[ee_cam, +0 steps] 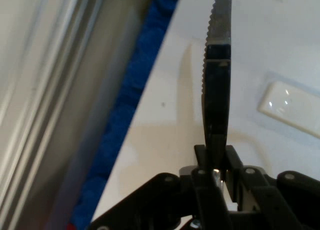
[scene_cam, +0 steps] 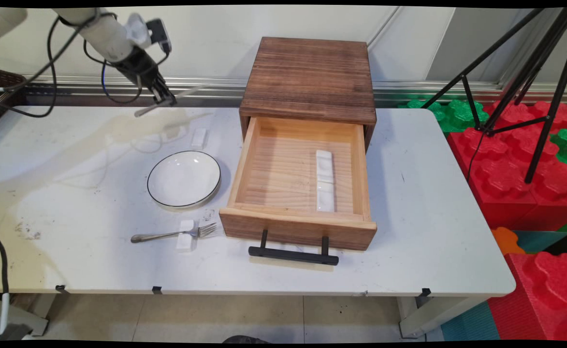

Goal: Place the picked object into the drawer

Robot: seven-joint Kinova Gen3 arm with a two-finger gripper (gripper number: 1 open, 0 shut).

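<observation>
Where red foam blocks (scene_cam: pixel 520 179) border it, white table (scene_cam: pixel 409 232) stands.

One knife (ee_cam: pixel 217 80), one fork (scene_cam: pixel 174 234), one plate (scene_cam: pixel 184 180), four white rests (scene_cam: pixel 199 137), one drawer box (scene_cam: pixel 307 79)

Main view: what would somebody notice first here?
A wooden box sits mid-table, its drawer pulled open with two white rests inside. To its left lie a white plate and a fork. At upper left, the gripper holds a knife in the air.
</observation>
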